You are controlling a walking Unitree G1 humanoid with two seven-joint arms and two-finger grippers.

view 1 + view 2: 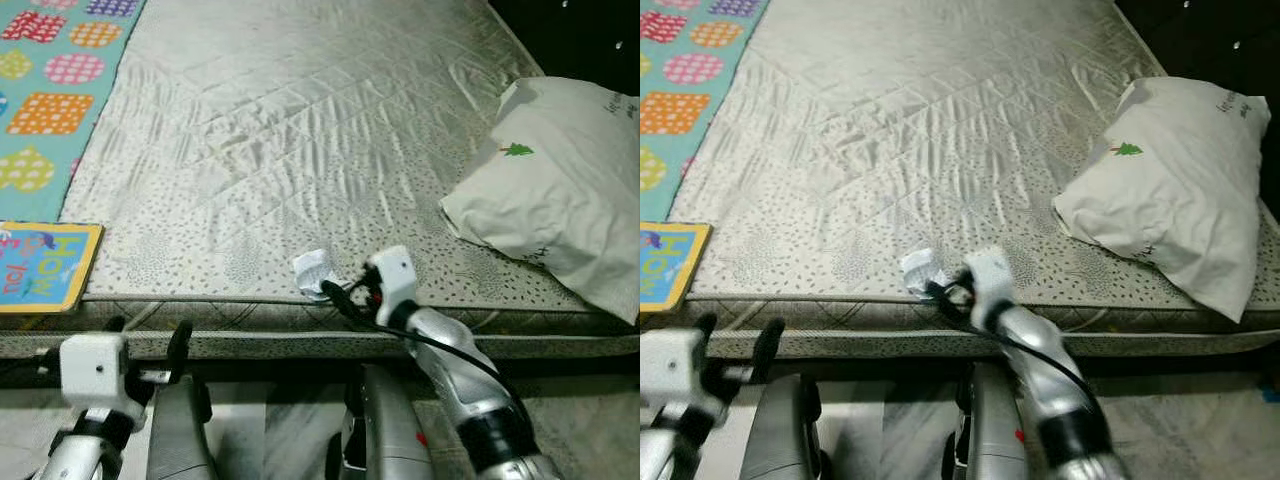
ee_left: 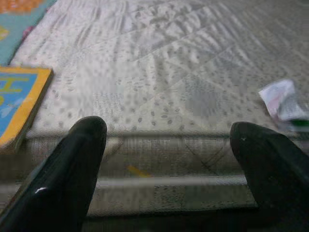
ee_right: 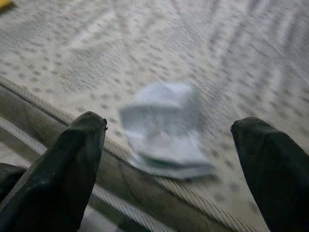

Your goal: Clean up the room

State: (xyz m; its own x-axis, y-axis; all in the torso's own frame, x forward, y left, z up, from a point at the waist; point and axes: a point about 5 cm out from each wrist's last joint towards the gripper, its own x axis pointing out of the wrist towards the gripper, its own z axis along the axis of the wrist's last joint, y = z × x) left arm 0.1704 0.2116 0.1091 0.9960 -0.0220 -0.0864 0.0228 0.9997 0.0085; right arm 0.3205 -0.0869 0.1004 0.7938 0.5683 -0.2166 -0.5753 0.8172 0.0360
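Observation:
A small crumpled white paper (image 1: 312,272) lies on the pale quilted mattress (image 1: 300,130), right at its near edge. My right gripper (image 1: 345,290) reaches up to that edge and stands open. In the right wrist view the paper (image 3: 164,130) sits between and just beyond the two black fingers (image 3: 72,164), apart from both. My left gripper (image 1: 150,335) hovers open and low in front of the mattress side, further left, with nothing in it. In the left wrist view the paper (image 2: 282,99) is off to one side.
A yellow-edged children's book (image 1: 40,265) lies at the mattress's near left corner. A white pillow (image 1: 560,200) with a small green tree print rests on the right. A colourful play mat (image 1: 50,90) runs along the left. My legs stand below, on the pale floor.

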